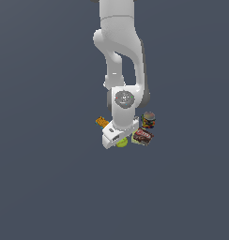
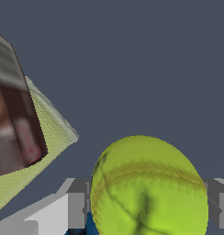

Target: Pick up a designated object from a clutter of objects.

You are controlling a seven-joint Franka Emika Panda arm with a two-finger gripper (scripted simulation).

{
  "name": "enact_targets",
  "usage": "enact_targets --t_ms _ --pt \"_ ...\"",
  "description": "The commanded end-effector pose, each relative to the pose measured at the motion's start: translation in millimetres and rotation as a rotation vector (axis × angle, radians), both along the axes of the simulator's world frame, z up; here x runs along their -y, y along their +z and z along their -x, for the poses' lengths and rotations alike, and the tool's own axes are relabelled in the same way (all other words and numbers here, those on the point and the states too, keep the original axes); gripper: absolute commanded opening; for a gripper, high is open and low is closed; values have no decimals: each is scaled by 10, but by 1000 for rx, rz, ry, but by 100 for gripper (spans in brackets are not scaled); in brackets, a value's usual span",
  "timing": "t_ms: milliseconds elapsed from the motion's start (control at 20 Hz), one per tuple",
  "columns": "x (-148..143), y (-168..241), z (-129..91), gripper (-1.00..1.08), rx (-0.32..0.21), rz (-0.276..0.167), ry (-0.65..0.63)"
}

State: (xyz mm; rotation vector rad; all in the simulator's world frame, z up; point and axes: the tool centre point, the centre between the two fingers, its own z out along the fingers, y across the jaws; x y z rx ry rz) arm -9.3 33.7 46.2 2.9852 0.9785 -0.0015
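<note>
The tennis ball sits between the two fingers of the gripper; in the wrist view we see one grey pad at each side of it, close against it or touching, so the jaws look closed around the ball. In the exterior view we see the ball under the gripper, low on the dark floor. Just beside it lies the flat red-brown box, with the dark can behind and the orange block on the exterior view's left.
</note>
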Motion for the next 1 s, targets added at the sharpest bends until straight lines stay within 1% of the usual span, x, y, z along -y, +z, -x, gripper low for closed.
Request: enact_targets --t_ms 0,200,450,650,950 --pt "48 63 8 -100 2 0 -1" --pt "173 213 51 -100 2 0 -1" --pt "408 500 133 -100 2 0 0" --pt "660 811 219 -100 2 -1 0" --pt "1112 1373 370 -100 2 -3 1"
